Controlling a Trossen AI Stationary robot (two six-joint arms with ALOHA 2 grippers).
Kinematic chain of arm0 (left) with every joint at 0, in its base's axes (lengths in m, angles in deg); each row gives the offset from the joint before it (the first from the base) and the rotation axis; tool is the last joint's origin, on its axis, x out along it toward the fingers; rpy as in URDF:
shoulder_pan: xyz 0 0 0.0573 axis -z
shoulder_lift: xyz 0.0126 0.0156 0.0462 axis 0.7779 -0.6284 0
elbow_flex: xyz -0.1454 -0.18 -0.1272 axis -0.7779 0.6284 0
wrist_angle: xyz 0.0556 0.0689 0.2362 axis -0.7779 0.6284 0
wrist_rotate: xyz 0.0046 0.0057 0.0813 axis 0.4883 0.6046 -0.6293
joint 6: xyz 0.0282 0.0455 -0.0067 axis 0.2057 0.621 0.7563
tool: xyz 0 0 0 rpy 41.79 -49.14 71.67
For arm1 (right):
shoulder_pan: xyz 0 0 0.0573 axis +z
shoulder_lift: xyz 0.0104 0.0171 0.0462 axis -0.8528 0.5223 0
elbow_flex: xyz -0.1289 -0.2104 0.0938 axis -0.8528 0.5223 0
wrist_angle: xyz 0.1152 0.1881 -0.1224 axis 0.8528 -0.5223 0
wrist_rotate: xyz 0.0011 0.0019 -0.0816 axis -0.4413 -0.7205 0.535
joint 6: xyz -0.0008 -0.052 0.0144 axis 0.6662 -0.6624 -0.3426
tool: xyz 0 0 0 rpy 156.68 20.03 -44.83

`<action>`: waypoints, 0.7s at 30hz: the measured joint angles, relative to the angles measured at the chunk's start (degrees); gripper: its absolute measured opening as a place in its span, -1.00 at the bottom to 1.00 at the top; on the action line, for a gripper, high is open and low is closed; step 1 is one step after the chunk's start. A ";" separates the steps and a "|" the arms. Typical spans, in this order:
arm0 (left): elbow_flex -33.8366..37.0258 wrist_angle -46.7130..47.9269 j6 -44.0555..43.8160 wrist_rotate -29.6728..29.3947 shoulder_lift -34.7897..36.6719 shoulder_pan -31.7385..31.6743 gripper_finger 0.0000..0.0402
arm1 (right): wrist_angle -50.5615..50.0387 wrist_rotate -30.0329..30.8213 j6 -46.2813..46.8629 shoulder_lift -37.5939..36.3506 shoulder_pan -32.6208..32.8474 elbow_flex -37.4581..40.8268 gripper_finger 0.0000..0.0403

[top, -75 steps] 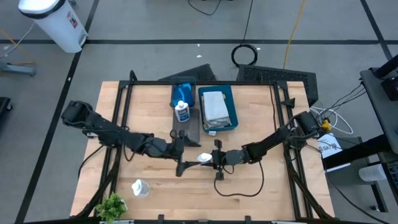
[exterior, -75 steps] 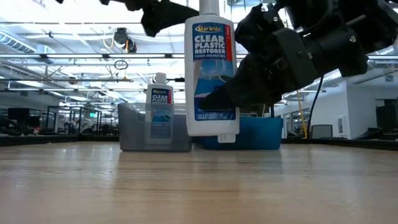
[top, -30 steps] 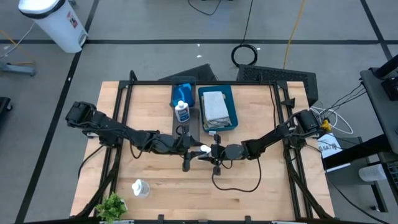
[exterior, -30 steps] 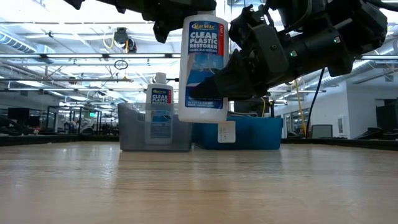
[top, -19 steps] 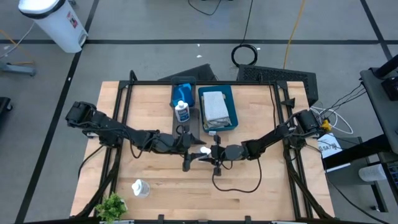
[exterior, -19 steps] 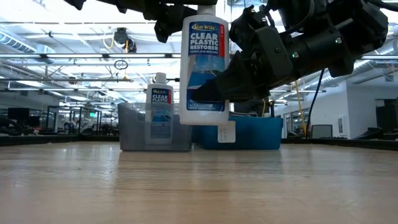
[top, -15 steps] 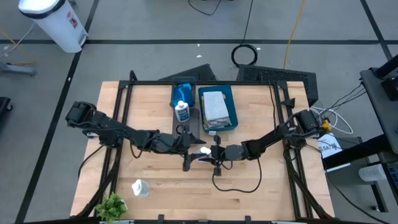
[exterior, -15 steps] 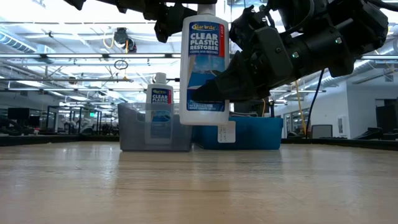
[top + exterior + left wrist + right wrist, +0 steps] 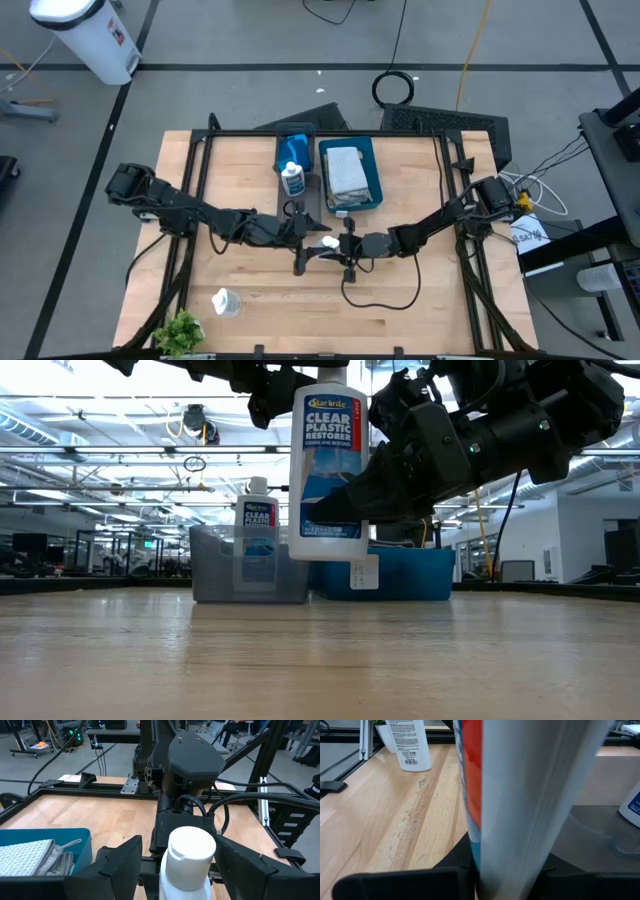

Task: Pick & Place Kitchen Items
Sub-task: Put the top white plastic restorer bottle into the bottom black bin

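Observation:
A white bottle with a blue and red label (image 9: 328, 470) hangs upright above the middle of the table, between my two grippers (image 9: 328, 242). My right gripper (image 9: 338, 510) is shut on its lower body. My left gripper (image 9: 186, 870) is open at the bottle's top. Its two fingers stand on either side of the white cap (image 9: 191, 851); I cannot tell whether they touch it. A second bottle (image 9: 293, 180) and a blue sponge (image 9: 295, 142) stand in the grey tray (image 9: 306, 205). Folded grey cloths (image 9: 345, 170) lie in the teal tray (image 9: 374, 175). My right gripper pinches the bottle's lower body (image 9: 330, 532) between its two fingers, which come level from the table's right side and lie across the bottle. The bottle (image 9: 520, 820) is upright, cap up, lifted clear of the table.
A third white bottle (image 9: 226, 300) and a small green plant (image 9: 178, 330) stand near the table's front left corner. The two trays stand side by side at the far middle (image 9: 250, 575). Black frame rails (image 9: 190, 200) run along the table's sides.
The held bottle has risen slightly. Both arms have stayed about where they were.

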 joint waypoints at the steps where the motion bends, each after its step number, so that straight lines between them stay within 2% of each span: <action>1: 0.00 0.00 0.03 0.02 0.00 0.00 0.23 | 0.00 0.00 0.02 0.00 0.00 0.00 -0.65; 21: -0.02 0.05 0.07 0.13 0.00 -0.35 0.21 | 0.02 0.07 0.01 0.00 0.00 0.00 -0.65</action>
